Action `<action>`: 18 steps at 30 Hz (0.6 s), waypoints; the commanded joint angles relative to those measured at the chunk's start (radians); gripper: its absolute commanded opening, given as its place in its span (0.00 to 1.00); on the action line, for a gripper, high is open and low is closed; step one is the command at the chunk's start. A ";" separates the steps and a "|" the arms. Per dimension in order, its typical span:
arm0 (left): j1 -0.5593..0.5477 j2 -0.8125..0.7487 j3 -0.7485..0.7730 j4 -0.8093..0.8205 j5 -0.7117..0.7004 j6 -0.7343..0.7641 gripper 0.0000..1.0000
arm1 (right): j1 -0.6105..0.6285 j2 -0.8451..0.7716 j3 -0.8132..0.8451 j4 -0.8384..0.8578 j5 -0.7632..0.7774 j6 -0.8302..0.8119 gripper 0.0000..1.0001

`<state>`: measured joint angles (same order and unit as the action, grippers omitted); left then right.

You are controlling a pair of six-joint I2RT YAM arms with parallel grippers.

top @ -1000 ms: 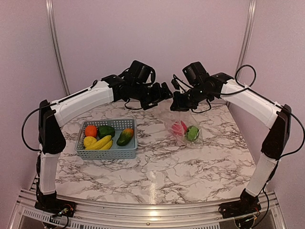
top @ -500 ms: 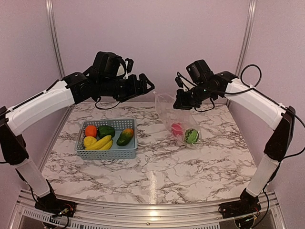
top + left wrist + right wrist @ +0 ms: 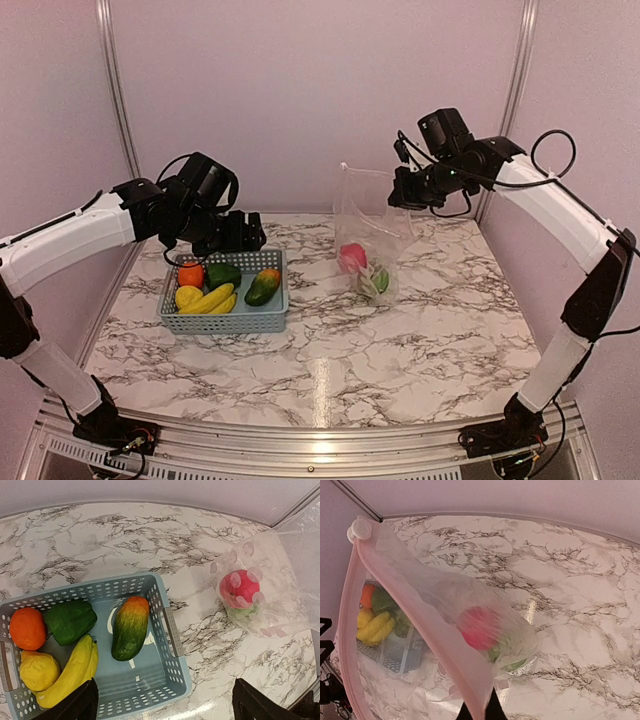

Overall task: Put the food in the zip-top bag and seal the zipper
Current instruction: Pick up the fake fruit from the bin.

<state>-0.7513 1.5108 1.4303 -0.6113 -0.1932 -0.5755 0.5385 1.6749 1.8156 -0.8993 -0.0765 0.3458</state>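
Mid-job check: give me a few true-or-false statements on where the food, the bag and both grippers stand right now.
1. The red apple is inside the zip-top bag. True.
2. The basket is empty. False: the orange, green pepper, mango, banana and lemon lie in it.
3. The right gripper is shut on the bag's mouth edge, holding it up. True.
4. The left gripper grips the mango. False: it hovers open above the basket, holding nothing.
5. The zipper is sealed. False: the mouth stands open.
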 commanded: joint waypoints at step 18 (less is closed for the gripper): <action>0.057 -0.122 -0.138 -0.228 -0.129 0.139 0.99 | -0.052 -0.116 -0.151 0.073 -0.028 -0.012 0.00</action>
<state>-0.6971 1.4780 1.3434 -0.8452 -0.3340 -0.5060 0.4812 1.5715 1.6714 -0.8833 -0.0689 0.3134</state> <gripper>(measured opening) 0.990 0.002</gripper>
